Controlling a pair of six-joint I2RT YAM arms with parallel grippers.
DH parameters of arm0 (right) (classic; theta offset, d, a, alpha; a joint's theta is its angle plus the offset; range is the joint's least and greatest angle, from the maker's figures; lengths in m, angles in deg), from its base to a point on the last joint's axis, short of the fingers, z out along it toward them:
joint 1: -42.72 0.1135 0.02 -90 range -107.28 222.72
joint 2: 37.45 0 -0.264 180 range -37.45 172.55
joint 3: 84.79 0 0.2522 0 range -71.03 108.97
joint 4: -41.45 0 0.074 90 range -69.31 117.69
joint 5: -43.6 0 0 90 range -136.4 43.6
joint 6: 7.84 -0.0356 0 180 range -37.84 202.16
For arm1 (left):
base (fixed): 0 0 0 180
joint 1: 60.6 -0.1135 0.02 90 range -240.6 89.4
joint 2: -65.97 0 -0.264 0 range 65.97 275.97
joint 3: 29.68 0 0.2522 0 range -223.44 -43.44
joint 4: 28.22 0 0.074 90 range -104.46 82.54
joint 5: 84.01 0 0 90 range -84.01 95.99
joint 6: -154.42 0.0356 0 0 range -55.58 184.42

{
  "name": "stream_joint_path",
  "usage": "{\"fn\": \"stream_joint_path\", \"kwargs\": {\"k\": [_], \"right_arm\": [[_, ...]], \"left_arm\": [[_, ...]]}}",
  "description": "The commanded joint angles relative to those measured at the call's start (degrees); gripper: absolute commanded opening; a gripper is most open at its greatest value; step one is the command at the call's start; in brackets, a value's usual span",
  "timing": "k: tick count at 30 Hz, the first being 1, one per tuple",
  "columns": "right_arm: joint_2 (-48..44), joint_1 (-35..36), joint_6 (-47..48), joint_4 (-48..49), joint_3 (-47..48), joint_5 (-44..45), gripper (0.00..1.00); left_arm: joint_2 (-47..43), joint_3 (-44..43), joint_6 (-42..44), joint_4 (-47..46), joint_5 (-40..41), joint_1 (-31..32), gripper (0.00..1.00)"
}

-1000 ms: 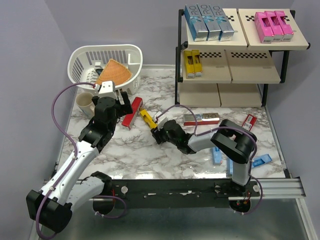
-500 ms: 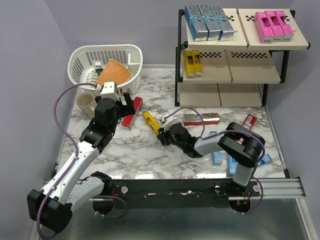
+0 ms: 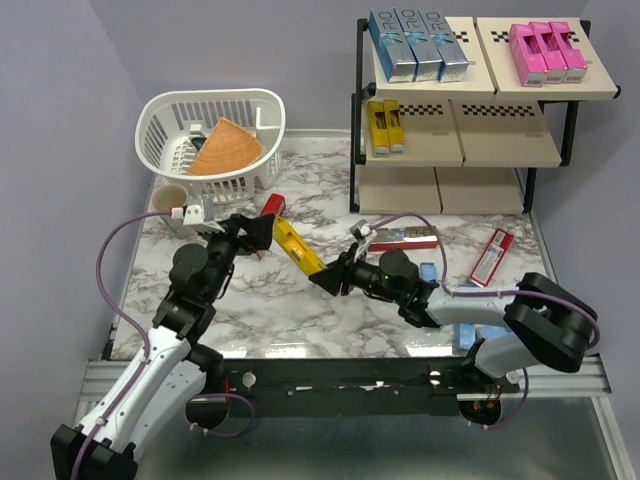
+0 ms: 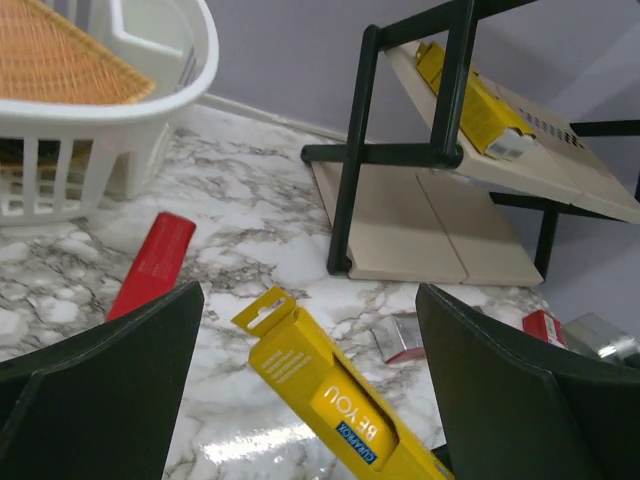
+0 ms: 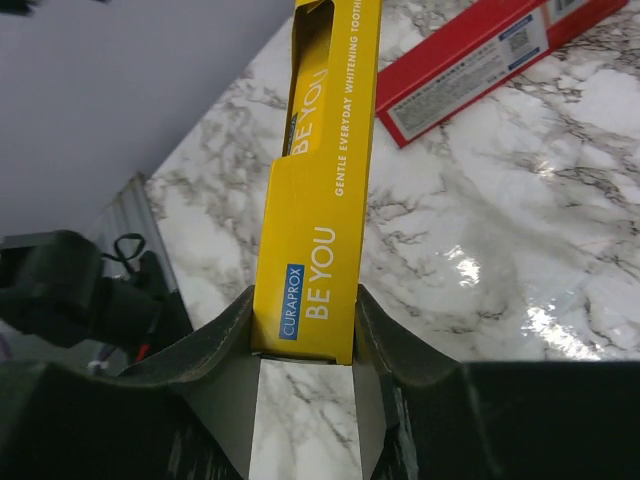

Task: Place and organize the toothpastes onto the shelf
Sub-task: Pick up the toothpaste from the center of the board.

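Yellow Curaprox carton [image 3: 300, 250]: over the marble table [image 3: 300, 315], well apart from the shelf [image 3: 505, 150]. Our right gripper [image 5: 305, 330] clamps one end; left gripper [image 3: 250, 232] jaws apart. Risk, we judge: end-held, it pivots or slips.

Tight on the left: the left gripper [image 3: 258, 235], jaws spread wide, crowds the far tip of the yellow carton [image 3: 300, 250], with a red carton [image 3: 272, 206] just behind it. Toward the shelf [image 3: 355, 150], a silver carton [image 3: 405, 237] lies on the table in front of the bottom tier. On the middle tier the yellow pair [image 3: 385, 127] hugs the left post, with bare panel to its right. The top tier is crowded: silver-blue cartons [image 3: 415, 45] left, pink cartons [image 3: 547, 52] right.
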Motion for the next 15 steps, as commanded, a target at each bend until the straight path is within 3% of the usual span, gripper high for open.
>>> {"fn": "stream_joint_path", "kwargs": {"k": [1,6,15], "right_arm": [[-7.15,-1.87,-9.97,8.59,-4.11,-7.81,0.27],[-12.17,-4.16,-15.08,10.36,-6.92,-11.41,0.27],[-16.22,-5.65,-19.92,9.13,-6.66,-14.76,0.27]], "left_arm": [[-2.91,9.37,-10.29,-17.34,-6.4,-0.35,0.99],[-1.6,19.04,-16.8,-37.87,-12.9,-0.35,0.99],[9.11,22.13,-27.44,-58.92,-20.38,-0.35,0.99]]}}
